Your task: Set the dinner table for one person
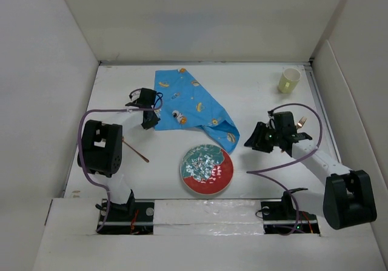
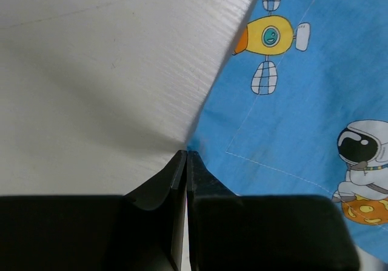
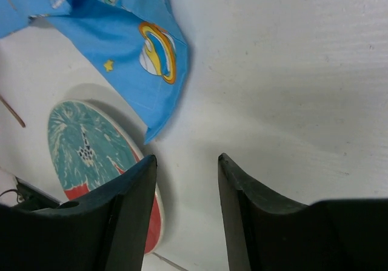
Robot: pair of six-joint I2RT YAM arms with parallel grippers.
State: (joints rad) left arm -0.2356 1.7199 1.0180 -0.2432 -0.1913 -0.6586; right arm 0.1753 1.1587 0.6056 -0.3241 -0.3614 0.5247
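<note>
Dinner table (image 1: 248,86) is the big white top filling the overhead view, and it is only part set. The blue placemat (image 1: 191,104) lies skewed in the far-middle, the plate (image 1: 207,169) sits off the cloth just beside its near corner, the cup (image 1: 289,80) is at the far right, the fork (image 1: 301,123) is by the right arm and a thin brown utensil (image 1: 136,150) is by the left arm. The left gripper (image 2: 187,156) has its jaws pressed together right at the placemat's left edge. Cloth meets the tips there, but I cannot tell whether any is actually pinched. The right gripper (image 3: 186,158) hangs with its jaws apart and nothing between them, over bare table near the mat's near-right corner. Judged step: straightening the mat. Risks: a thin edge pinch could slip, so a pull might move nothing. If it does hold, a one-sided pull with the other corner free would likely bunch or twist the cloth instead of flattening it. The near corner looks folded already — dragging it could brush the plate and shove it toward the table's near edge. The left arm could also nudge the brown utensil.
</note>
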